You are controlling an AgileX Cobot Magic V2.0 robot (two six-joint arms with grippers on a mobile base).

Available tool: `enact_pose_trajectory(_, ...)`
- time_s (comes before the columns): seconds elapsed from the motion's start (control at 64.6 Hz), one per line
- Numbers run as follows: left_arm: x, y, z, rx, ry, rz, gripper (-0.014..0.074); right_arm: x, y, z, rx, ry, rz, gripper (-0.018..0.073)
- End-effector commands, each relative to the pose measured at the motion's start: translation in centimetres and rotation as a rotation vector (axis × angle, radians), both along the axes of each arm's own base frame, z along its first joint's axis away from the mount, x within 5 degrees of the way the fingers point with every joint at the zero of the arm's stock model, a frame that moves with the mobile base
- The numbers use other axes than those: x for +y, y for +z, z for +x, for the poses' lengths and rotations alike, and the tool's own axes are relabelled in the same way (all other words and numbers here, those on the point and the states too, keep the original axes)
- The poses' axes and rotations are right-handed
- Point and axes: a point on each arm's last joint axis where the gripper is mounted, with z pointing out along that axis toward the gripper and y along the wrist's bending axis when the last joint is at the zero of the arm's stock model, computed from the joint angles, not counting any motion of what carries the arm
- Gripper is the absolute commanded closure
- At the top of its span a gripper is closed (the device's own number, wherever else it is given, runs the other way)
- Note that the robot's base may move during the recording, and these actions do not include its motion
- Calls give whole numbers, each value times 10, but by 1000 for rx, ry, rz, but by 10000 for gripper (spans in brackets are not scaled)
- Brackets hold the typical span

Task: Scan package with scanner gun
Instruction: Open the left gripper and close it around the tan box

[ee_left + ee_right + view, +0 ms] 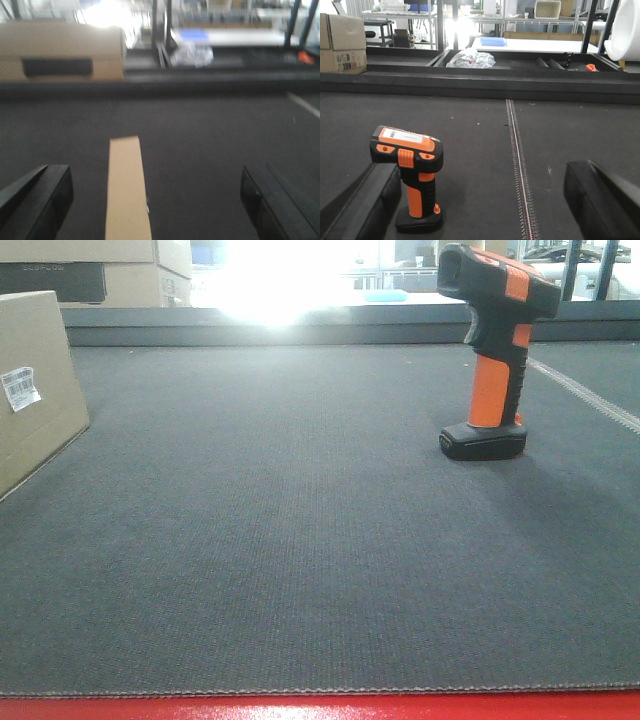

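A glossy red edge (pixel 320 708) borders the desk (pixel 300 540), laid with dark ribbed fabric; at far left the package (pixel 40 400), matte brown cardboard with a white barcode label (pixel 20 388), is cut by the frame; at upper right the scanner gun (pixel 495 350) stands upright on its flat black base, grip orange; the left hand (pixel 152 180) gapes, blunt black fingers (pixel 40 192) wide of the package's narrow top; the right hand (pixel 480 195) likewise spread, gripping nothing, scanner just beside one finger (pixel 370 200); behind, a black trough (pixel 530 70) holds crumpled clear plastic (pixel 470 59).
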Motion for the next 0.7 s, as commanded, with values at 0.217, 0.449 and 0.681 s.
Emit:
enact_pose_trajectory(0.217, -1, 20, 94, 484, 21, 15, 15, 2, 4, 4, -38, 21, -1, -10)
enact_pose_trajectory(0.449, 25, 9, 164, 750, 109, -2, 15, 5, 4, 4, -38, 47, -1, -10)
enact_pose_trajectory(0.681, 26, -33, 216, 882, 83, 25, 15, 5, 4, 4, -38, 47, -1, -10)
